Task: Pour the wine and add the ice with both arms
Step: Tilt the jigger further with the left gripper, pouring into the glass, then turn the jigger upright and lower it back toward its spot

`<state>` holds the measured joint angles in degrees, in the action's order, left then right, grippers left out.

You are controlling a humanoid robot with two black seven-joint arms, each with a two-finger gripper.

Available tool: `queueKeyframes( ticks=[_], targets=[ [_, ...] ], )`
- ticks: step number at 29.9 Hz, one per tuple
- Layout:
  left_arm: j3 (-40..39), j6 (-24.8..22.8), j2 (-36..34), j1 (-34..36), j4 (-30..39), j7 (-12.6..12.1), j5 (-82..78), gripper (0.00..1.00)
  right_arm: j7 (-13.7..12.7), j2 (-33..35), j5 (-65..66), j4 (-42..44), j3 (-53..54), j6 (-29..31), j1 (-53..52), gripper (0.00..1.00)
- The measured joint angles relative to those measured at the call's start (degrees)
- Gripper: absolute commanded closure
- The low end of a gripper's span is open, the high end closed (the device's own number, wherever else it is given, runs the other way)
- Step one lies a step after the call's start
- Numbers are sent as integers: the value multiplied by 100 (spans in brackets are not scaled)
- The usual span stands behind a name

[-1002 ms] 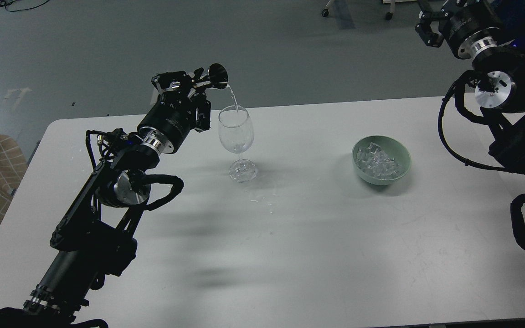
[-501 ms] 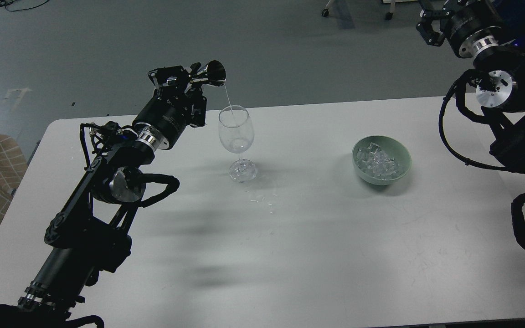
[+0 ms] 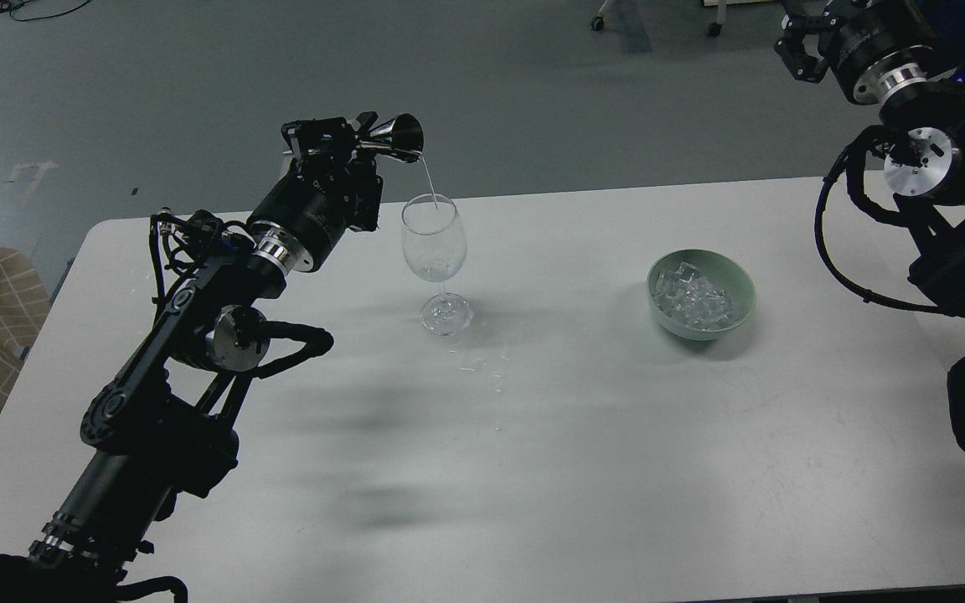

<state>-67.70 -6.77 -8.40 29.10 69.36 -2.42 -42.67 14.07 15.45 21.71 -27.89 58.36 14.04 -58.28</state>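
The left arm (image 3: 198,335) rises from the lower left corner of the frame, bends at a silver-disc joint and stretches up toward the upper middle, where the left gripper (image 3: 348,144) is clamped on the narrow waist of a small metal measuring cup (image 3: 394,138). The cup is tipped on its side with its mouth facing right, just above and left of the wine glass (image 3: 435,251). A thin thread of wine (image 3: 430,180) falls from the cup's lip into the glass bowl, which stands upright on the white table (image 3: 533,461) left of centre. A few clear drops (image 3: 478,366) lie on the table just below the glass foot. Well apart to the right sits a pale green bowl (image 3: 742,289) heaped with ice (image 3: 694,300). The right arm (image 3: 935,167) is folded high in the upper right corner; the right gripper (image 3: 797,50) is dark and partly cut by the frame edge, so I cannot tell how its fingers stand.
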Motion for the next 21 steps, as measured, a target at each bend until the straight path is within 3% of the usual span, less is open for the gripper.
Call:
queueKeyframes(
  ticks=[21],
  targets=[
    [384,0,-373,312,-6,245,-1172,92,0,3,-6,-7,10,3,1,0]
  ],
)
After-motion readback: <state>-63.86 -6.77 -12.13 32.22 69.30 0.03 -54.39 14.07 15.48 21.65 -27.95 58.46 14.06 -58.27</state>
